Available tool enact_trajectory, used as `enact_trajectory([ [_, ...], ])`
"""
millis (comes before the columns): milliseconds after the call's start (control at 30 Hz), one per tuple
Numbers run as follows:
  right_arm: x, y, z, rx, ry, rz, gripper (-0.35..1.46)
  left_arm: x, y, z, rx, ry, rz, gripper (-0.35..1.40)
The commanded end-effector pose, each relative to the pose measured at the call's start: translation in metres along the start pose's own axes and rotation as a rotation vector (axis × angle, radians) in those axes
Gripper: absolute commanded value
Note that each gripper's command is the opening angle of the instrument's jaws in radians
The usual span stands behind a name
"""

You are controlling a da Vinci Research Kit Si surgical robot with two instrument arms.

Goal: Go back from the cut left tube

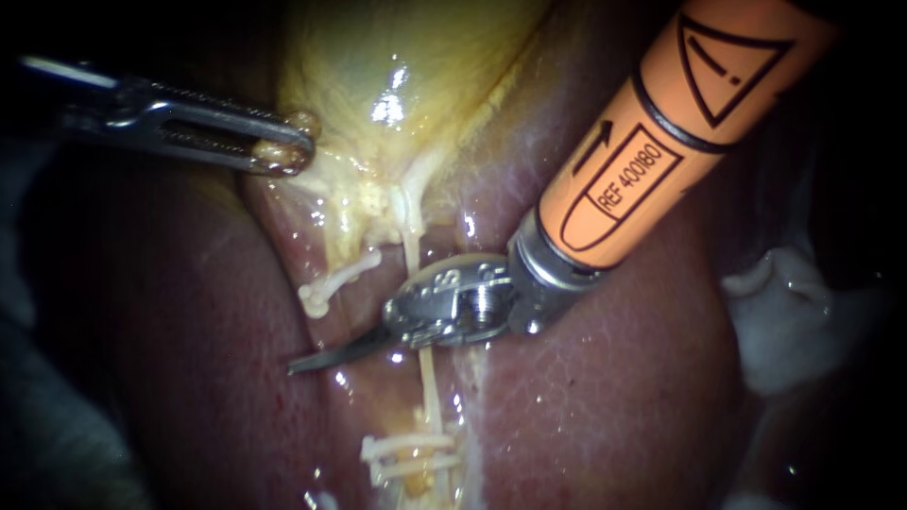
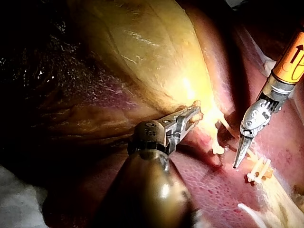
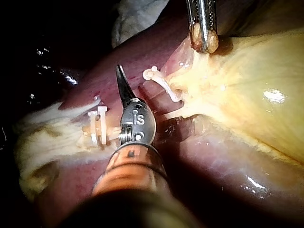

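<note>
The cut left tube (image 1: 342, 278) is a pale stub with a knobbly free end, hanging off the yellow gallbladder (image 1: 397, 76). My right instrument (image 1: 312, 359), on an orange shaft, has dark curved blades lying together just below that stub, over the liver and touching nothing. Behind its wrist the right tube (image 1: 427, 373) runs down to white clips (image 1: 408, 453). At the gallbladder's lower left edge my left instrument (image 1: 288, 151) is shut on a fold of tissue. In the right wrist view the blades (image 3: 122, 85) point between the stub (image 3: 161, 81) and the clips (image 3: 99, 124).
Dark red liver (image 1: 614, 397) surrounds the site. White gauze (image 1: 784, 321) lies at the right. In the left wrist view my right instrument (image 2: 237, 159) stands beside the clips (image 2: 259, 170), and the left jaws (image 2: 192, 114) hold the gallbladder edge.
</note>
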Motion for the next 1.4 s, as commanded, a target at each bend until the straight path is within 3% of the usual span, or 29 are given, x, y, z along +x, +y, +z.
enact_trajectory([
  [33, 0.0001, -0.0001, 0.0001, 0.005, 0.000, -0.001, -0.35, 0.0000, 0.0000, 0.0000, 0.001, 0.000, 0.000, -0.35],
  [133, 0.0001, -0.0002, 0.0001, -0.016, 0.004, -0.001, 0.64, 0.0000, 0.0000, 0.0000, 0.001, 0.000, 0.000, -0.35],
  [167, 0.0001, -0.0002, 0.0001, -0.027, 0.007, 0.004, 0.88, 0.0000, 0.0000, 0.0000, 0.001, 0.000, 0.000, -0.35],
  [267, 0.0001, -0.0003, 0.0001, -0.052, 0.015, 0.052, 1.16, 0.0000, -0.0001, 0.0000, 0.000, 0.000, 0.000, -0.35],
  [500, -0.0004, -0.0008, -0.0004, -0.054, 0.016, 0.091, 1.26, 0.0000, -0.0001, 0.0000, 0.003, 0.001, 0.000, -0.35],
  [600, -0.0010, -0.0019, -0.0015, -0.087, 0.026, 0.094, 1.29, 0.0000, -0.0001, -0.0001, 0.002, 0.001, 0.000, -0.35],
  [767, -0.0021, -0.0047, -0.0050, -0.257, 0.074, 0.118, 1.41, 0.0000, -0.0005, -0.0001, 0.004, 0.002, 0.001, -0.35],
  [933, -0.0026, -0.0071, -0.0094, -0.410, 0.073, 0.032, 1.43, 0.0000, -0.0006, -0.0002, 0.004, 0.001, 0.001, -0.35],
  [1067, -0.0028, -0.0084, -0.0129, -0.496, -0.010, -0.039, 1.43, 0.0000, -0.0006, -0.0002, 0.004, 0.002, 0.001, -0.35],
  [1233, -0.0028, -0.0093, -0.0169, -0.563, -0.180, -0.113, 1.43, 0.0000, -0.0006, -0.0001, 0.004, 0.002, 0.001, -0.35],
  [1400, -0.0022, -0.0094, -0.0193, -0.624, -0.240, -0.145, 1.43, 0.0000, -0.0006, -0.0001, 0.004, 0.002, 0.001, -0.35],
])
